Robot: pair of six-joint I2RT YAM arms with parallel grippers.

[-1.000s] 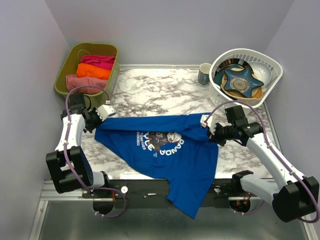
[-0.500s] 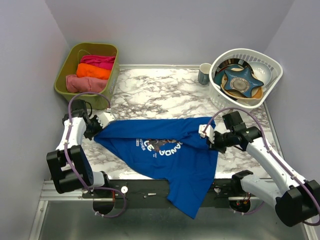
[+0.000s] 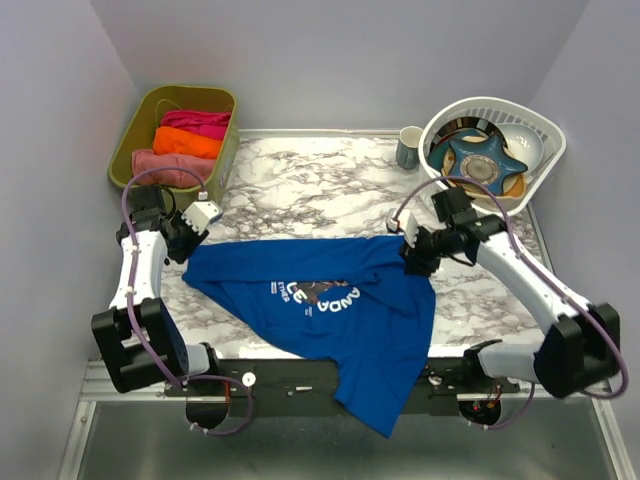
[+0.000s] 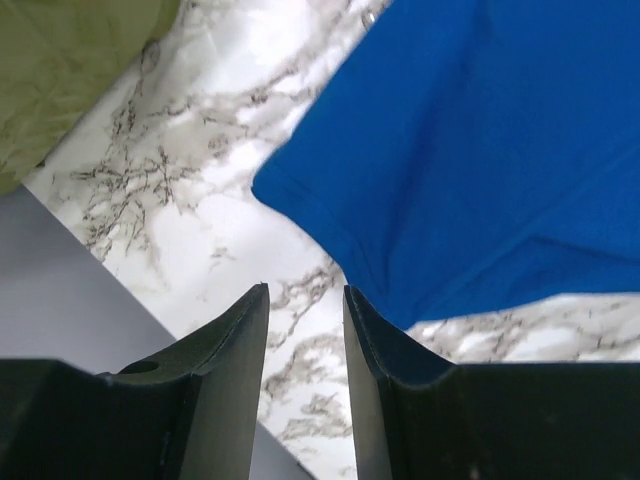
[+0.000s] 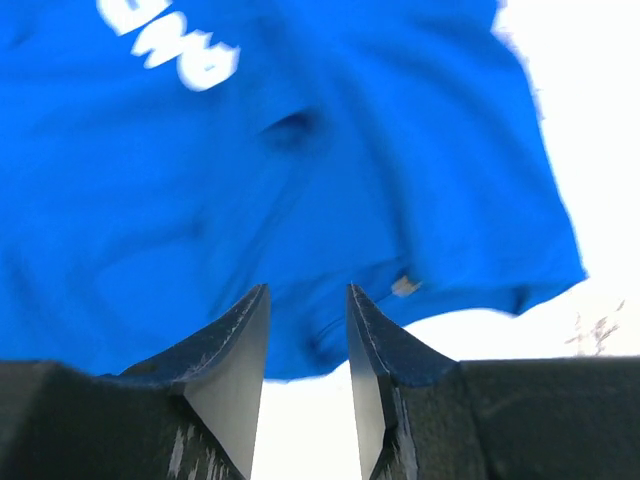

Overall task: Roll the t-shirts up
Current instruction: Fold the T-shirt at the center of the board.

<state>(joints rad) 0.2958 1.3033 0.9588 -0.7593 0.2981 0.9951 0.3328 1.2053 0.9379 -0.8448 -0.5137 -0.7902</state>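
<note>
T-shirt (image 3: 330, 300) lower centre, your left gripper (image 4: 305, 292) by its left corner, right gripper (image 5: 307, 292) over right edge, both narrowly parted, empty

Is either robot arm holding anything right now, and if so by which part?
Nothing is held. The left pincer and the right pincer both stand open and empty, beside the royal-blue cloth t-shirt on the marble table.
</note>
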